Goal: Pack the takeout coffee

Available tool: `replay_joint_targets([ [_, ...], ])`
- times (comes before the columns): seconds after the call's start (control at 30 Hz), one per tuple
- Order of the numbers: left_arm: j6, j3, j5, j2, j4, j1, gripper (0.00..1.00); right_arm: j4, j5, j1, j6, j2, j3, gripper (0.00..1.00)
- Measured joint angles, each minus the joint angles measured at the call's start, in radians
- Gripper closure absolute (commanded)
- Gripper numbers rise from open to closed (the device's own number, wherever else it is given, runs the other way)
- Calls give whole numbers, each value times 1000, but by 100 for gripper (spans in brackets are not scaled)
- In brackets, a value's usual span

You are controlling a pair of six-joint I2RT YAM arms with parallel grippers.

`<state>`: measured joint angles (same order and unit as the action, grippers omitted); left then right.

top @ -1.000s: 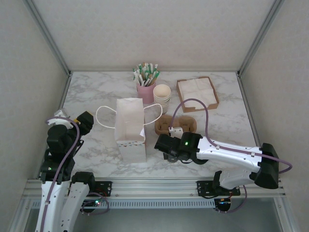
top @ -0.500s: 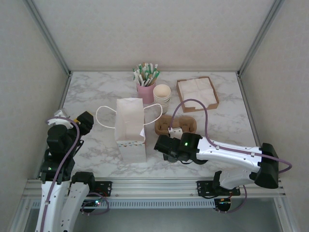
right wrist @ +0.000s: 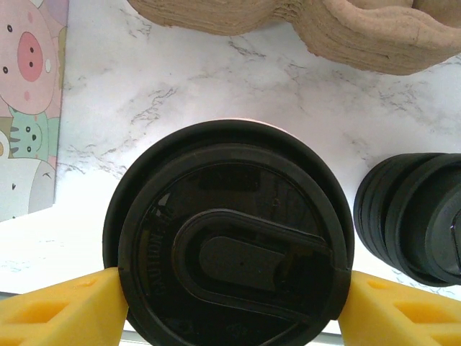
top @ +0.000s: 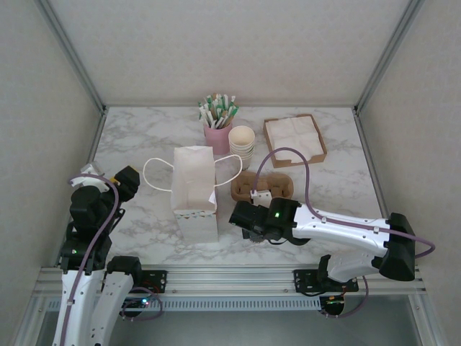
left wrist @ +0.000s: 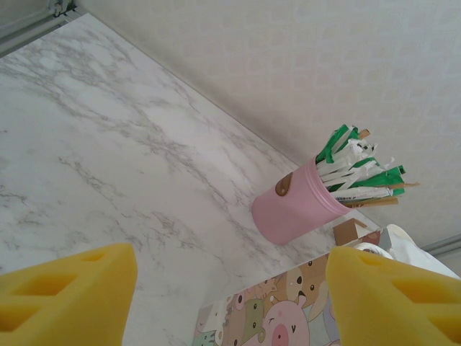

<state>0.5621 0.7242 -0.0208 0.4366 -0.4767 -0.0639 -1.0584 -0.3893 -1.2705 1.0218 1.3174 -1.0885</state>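
Near the front of the desk [top: 144, 130], just right of the bag [top: 194, 189], the right tool [right wrist: 230, 308] grasps the coffee [right wrist: 229, 245], one pad touching each side at the black lid's rim. The left tool [left wrist: 232, 292] is released and holds nothing. The paper wall probably crushes easily, and the smooth lid may slip or pop off. Hold just under the rim, with light force, cup upright.

Raised lettering curves along the coffee lid [right wrist: 232, 249] in the right hand [right wrist: 230, 311], too faint to read; no other text is legible.
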Motion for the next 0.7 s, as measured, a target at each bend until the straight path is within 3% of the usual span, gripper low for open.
replay_joint_targets([
  [0.7,0,0,0,0,0,0,31,3,0,0,15,29,0,25],
])
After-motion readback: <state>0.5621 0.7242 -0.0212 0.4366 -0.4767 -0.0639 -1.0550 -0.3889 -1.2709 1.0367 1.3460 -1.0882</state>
